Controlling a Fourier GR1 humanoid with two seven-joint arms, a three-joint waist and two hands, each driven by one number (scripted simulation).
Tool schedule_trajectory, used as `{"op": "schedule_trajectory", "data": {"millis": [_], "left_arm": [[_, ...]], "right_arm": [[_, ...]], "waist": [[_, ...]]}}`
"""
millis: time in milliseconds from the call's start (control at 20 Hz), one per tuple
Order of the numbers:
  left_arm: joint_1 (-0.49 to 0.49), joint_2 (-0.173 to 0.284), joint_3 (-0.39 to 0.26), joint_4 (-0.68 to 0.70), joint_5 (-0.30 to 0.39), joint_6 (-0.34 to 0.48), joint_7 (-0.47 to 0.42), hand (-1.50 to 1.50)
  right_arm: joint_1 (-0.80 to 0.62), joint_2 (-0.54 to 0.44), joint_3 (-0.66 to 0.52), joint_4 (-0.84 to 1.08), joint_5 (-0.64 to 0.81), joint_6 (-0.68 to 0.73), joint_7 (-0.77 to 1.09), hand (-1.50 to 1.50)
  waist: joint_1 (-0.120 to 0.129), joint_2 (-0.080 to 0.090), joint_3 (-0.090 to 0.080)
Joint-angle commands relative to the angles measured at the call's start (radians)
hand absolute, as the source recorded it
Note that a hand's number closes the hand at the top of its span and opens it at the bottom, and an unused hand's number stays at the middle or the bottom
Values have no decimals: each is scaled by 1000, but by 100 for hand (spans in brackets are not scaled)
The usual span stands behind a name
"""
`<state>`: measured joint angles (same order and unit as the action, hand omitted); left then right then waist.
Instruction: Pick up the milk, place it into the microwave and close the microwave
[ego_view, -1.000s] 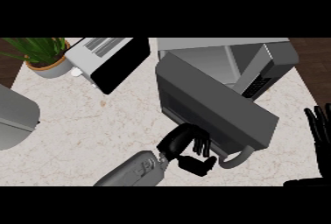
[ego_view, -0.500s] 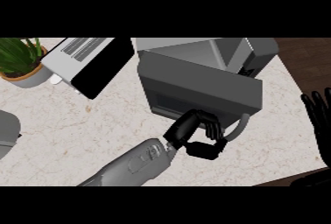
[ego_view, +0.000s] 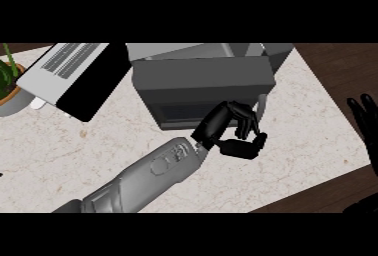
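Grey microwave (ego_view: 203, 87) sits mid-counter w/ its door nearly or fully swung to; dark window panel faces the robot, curved handle (ego_view: 261, 107) at the door's right edge. Milk not visible anywhere on the counter (ego_view: 59, 160); judging from the task and the door's position it's prob. already inside, but can't confirm, since the cavity is hidden behind the door.

Left hand (ego_view: 232, 131) is right at the door's lower right, near the handle. Fingers curled together, thumb tucked below; can't see anything clamped between them, so it reads as a closed, empty fist pressed against or just beside the door front. Contact itself hard to tell. Placement makes sense for a shove: knuckles near the free edge of the door, where a push swings it most easily. Forearm comes in diagonally from lower left, lined up w/ that push.

Right hand (ego_view: 363, 122) rests at the view's right edge, fingers straight and up, well apart from the microwave.

Left of the microwave: toaster oven (ego_view: 70, 75), white body, black front, angled. Potted plant (ego_view: 9, 82) at far left edge; pot holds green leaves, nothing else seen.

Closing step looks almost done.
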<state>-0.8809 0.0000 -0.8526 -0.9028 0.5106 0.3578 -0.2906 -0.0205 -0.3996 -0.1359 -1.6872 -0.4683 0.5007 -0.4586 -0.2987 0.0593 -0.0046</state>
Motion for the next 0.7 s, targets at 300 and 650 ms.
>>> {"op": "schedule_trajectory", "data": {"millis": [300, 650], "left_arm": [[-168, 0, 46, 108, 92, 29, -16, 150], [-227, 1, 66, 165, 143, 57, -29, 150]], "right_arm": [[-63, -47, 4, -35, -64, 30, 65, -150], [-89, -82, -4, -37, -106, 47, 103, -150]], "waist": [[-65, 21, 3], [-115, 37, 4]]}}
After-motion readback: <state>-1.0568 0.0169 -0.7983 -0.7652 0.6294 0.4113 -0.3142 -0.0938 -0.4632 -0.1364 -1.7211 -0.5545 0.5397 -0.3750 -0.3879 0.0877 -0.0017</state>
